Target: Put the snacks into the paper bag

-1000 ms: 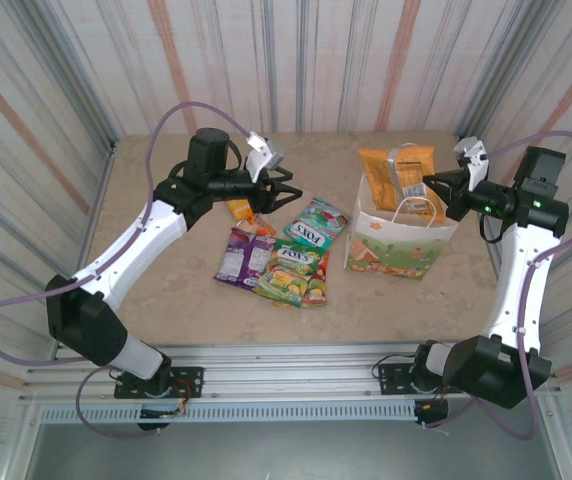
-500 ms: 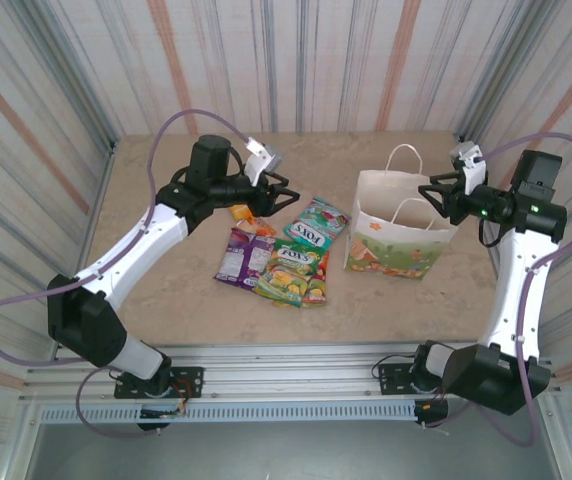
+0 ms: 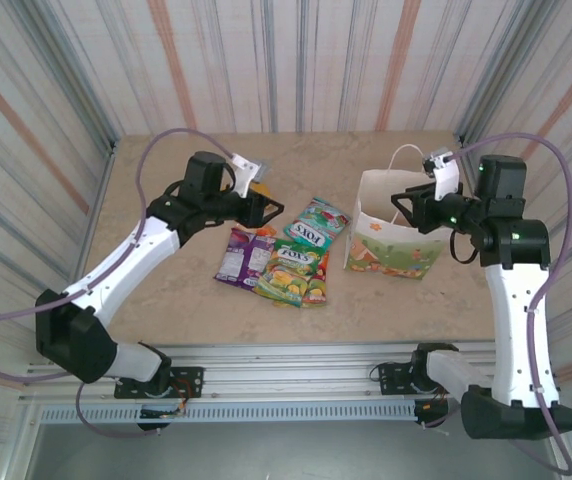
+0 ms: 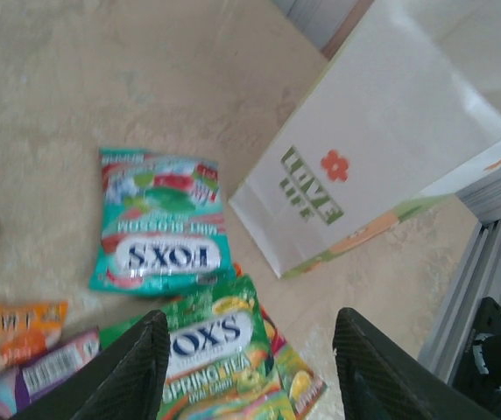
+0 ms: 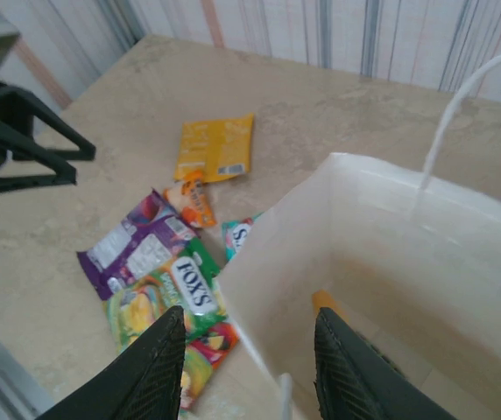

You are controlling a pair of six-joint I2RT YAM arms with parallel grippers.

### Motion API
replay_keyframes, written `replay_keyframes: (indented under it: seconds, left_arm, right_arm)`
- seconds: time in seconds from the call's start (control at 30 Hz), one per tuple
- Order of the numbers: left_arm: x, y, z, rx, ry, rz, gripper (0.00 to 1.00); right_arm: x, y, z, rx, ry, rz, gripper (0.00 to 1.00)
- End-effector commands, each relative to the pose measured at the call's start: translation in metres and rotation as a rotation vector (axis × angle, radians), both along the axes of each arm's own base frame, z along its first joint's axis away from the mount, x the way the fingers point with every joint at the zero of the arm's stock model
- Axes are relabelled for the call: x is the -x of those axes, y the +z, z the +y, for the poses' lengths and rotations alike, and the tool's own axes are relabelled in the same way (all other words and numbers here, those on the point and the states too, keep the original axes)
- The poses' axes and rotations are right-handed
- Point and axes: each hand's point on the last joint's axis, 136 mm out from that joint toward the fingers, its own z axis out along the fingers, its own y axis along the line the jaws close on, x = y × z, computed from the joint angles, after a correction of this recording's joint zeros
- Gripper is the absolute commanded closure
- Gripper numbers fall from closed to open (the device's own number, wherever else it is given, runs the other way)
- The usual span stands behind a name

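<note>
1. A beige, marble-patterned tabletop [image 3: 166, 290] fills a booth of corrugated panel walls [image 3: 296, 60] striped grey, white and rust. An aluminium rail [image 3: 286, 360] runs along the near edge.
2. The white paper carrier bag [image 3: 398, 250], with a green-and-orange floral band along its base, stands upright on the right half of the table with its mouth open.
3. The right pincer [image 3: 409, 205] hangs over the bag's mouth, its jaws parted and nothing between them. Its wrist view looks down into the bag, where the edge of a gold-orange packet [image 5: 322, 303] shows near the bottom.
4. The left pincer [image 3: 269, 208] hovers above the far left end of the snack cluster, likewise released and empty. In its wrist view the teal "FOX'S" packet [image 4: 158, 223] lies ahead of the fingers, and the green "FOX'S" packet [image 4: 224, 354] lies below the gap between them.
5. The loose snacks lie flat mid-table. The shiny purple packet [image 3: 238, 255] is at the left, touching the green one, and the teal one is nearest the bag. A tiny orange packet [image 5: 194, 201] sits just behind the purple one. A flat yellow-orange packet [image 5: 215, 147] lies a little apart, farther back, beside the left pincer.
6. Bare tabletop separates the teal packet from the bag. More bare surface runs in front of the cluster to the rail, and along the far strip to the back wall. The bag stands near the right-hand wall.
</note>
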Motion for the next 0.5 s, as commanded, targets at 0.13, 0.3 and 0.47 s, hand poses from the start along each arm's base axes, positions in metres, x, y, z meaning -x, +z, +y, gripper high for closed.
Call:
replay_keyframes:
  seconds: [0.13,0.3,0.47]
  left_arm:
    - [0.024,-0.053,0.027,-0.01,0.138,0.293,0.47]
    - [0.034,-0.087,0.034,-0.026,0.171,0.361,0.5]
    - [0.041,-0.115,0.032,-0.037,0.156,0.442,0.5]
  right_arm:
    - [0.022,-0.011,0.025,-0.068,-0.106,0.176,0.58]
    - [0.041,-0.034,0.053,-0.065,-0.116,0.284,0.53]
    - [0.063,-0.056,0.076,-0.011,-0.097,0.344,0.49]
